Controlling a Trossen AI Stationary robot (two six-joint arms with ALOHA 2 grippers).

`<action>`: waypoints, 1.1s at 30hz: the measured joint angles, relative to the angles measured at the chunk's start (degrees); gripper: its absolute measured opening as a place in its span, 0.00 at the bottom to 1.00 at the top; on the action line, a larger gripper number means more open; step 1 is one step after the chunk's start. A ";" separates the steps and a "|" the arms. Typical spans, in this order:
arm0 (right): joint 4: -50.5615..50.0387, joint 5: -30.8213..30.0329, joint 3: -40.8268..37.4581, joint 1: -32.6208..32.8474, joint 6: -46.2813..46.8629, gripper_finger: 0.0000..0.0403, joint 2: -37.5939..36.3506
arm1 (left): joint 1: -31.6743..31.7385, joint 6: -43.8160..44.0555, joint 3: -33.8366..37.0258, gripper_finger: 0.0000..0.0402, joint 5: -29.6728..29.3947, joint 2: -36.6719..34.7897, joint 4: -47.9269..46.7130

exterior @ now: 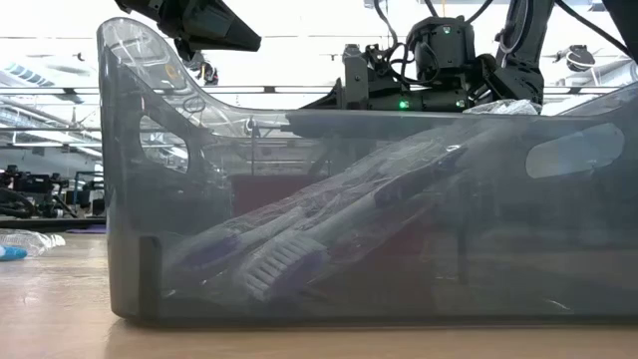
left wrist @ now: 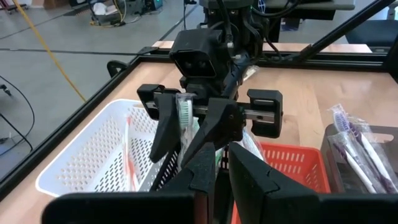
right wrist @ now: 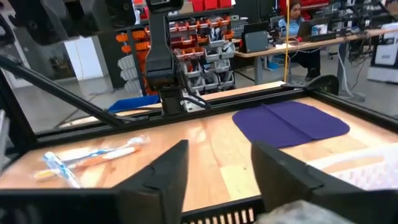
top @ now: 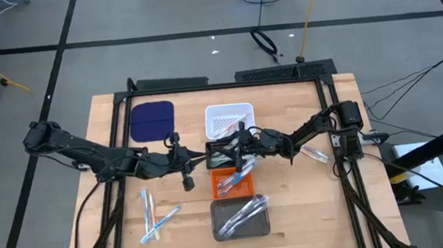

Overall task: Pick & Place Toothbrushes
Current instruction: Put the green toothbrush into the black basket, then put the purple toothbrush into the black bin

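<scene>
Right gripper (top: 244, 143) hangs over the middle of the table, above the black tray (top: 223, 153) that sits between the white tray (top: 229, 120) and the orange tray (top: 233, 181). From the left wrist camera I see its jaws parted, with a green-and-white toothbrush (left wrist: 185, 115) standing upright between them; I cannot tell whether the fingers grip it or have let go. My left gripper (top: 183, 162) waits just beside the black tray, fingers close together, and I cannot tell if it holds anything.

Toothbrushes are spread across the table. Wrapped ones lie in the grey tray (top: 241, 219) nearest the camera edge, some rest in the orange tray, and one with a red handle (left wrist: 129, 155) lies in the white tray. A few light blue toothbrushes (top: 153, 215) lie loose on the wood on my left side, and another loose toothbrush (top: 316, 154) sits near the right arm's base.

I judge this to be the placing step, with the upright brush being dropped into a tray. Next I would lift the right gripper clear, check the brush has settled, then reach for a loose one.
</scene>
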State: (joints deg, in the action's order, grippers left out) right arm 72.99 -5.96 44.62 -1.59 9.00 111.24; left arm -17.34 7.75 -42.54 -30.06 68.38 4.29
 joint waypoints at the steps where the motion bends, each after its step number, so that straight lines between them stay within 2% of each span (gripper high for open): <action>1: -0.02 -0.08 0.00 -0.02 -0.76 0.44 0.00 | 0.00 0.00 0.00 0.12 0.00 0.00 -0.04; 7: -1.73 -1.49 0.00 -0.71 -3.79 0.56 -2.29 | 0.00 0.21 0.00 0.12 0.00 0.00 -0.30; 17: -25.02 -3.34 -0.02 -0.72 -8.25 0.66 -16.82 | 0.00 0.09 0.00 0.12 0.00 -0.02 -0.37; 24: -42.67 -3.38 -0.02 -0.67 -9.74 0.65 -27.72 | 0.00 0.13 0.00 0.12 0.00 -0.02 -0.43; 33: -73.33 -3.41 -0.04 -0.61 -3.55 0.59 -39.00 | 0.00 0.07 0.00 0.12 0.00 -0.02 -0.45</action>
State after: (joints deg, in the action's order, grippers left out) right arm -0.34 -9.37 44.58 -2.20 5.45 72.24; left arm -17.34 7.81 -42.54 -30.06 68.36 3.84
